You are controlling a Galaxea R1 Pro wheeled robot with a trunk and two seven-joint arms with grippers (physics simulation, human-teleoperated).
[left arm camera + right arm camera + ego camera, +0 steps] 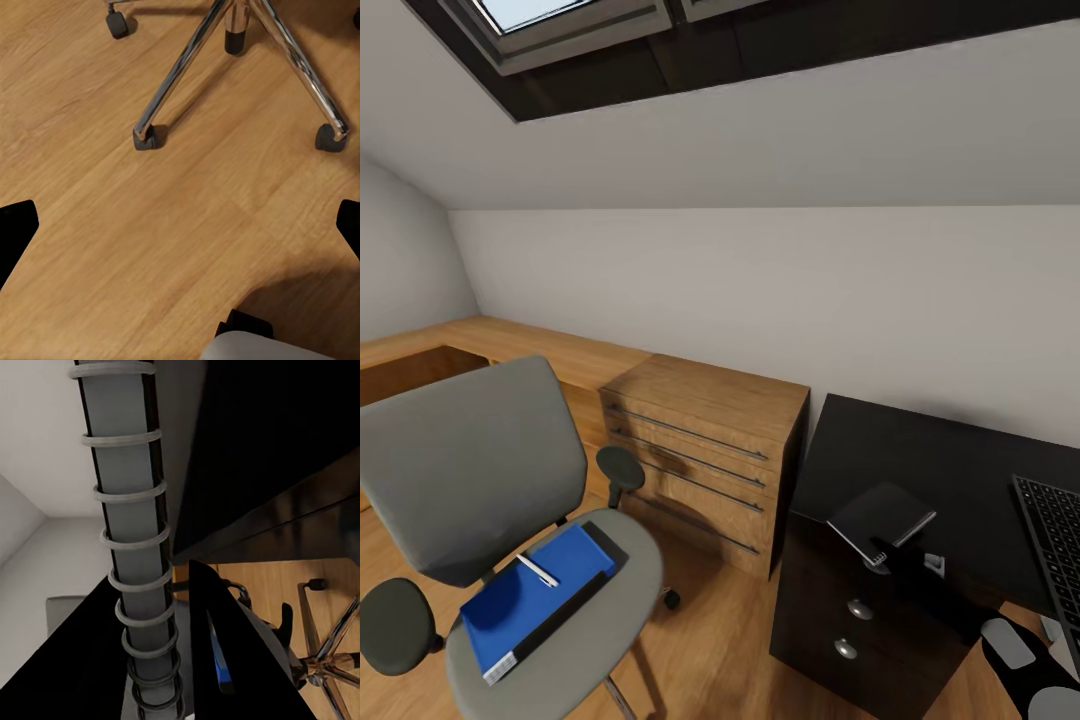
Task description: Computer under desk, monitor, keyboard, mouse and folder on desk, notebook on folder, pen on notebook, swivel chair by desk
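Observation:
The grey swivel chair point(470, 470) stands on the wood floor at the left. On its seat lies the blue folder point(525, 600), and a white pen point(538, 570) rests on the folder. My right gripper point(892, 560) is shut on a dark spiral-bound notebook point(880, 520), holding it just over the near left corner of the black desk point(920, 450). Its wire spine point(131, 547) runs close past the right wrist camera. The keyboard point(1052, 545) lies on the desk at the right edge. My left gripper point(180, 232) hangs open above the floor by the chair's chrome base point(240, 45).
A low oak chest point(705, 460) with long bar handles stands between the chair and the desk. The desk's drawer unit with round silver knobs point(858, 608) faces me. A wooden counter point(510, 345) runs along the sloped wall at the left.

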